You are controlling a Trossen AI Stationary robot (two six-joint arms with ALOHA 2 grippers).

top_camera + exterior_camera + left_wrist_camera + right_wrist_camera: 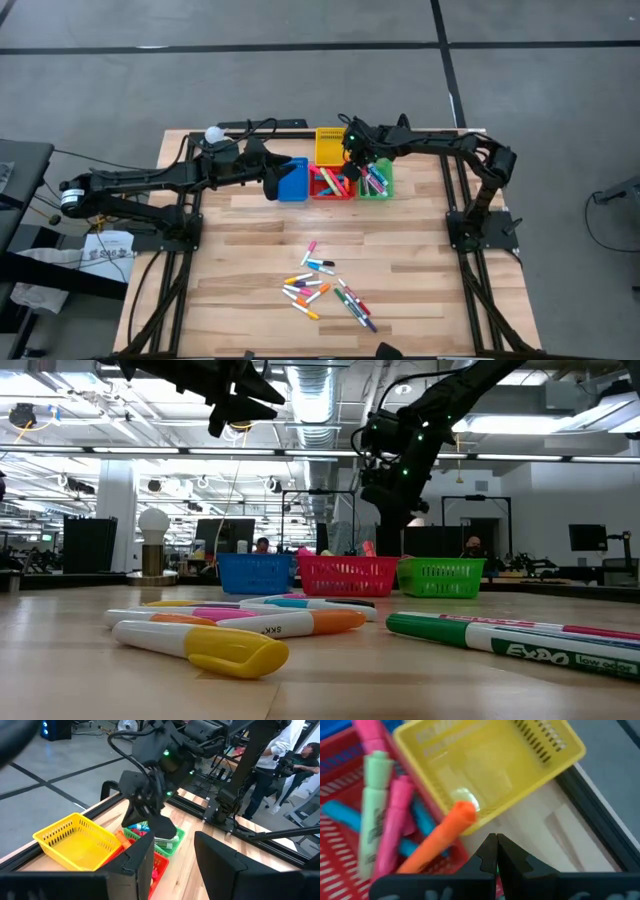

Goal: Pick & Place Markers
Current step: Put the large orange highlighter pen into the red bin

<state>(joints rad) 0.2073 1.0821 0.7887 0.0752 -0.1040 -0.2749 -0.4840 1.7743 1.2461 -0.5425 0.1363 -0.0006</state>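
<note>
Red bin (331,185) and green bin (376,183) hold some markers, a loose pile of markers (325,290) waits near; right claw (496,851) shut and empty, left claw (172,857) part-open and empty.

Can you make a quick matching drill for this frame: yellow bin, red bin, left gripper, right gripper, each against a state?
Column 1:
1. yellow bin
2. red bin
3. left gripper
4. right gripper

Column 2:
a. fingers shut, nothing between them
b. holds several markers
c. no markers inside
d. fingers apart, nothing between them

Pairs: 1-c, 2-b, 3-d, 4-a

The orange marker lies in the red bin with its tip against the yellow bin's wall.
</note>
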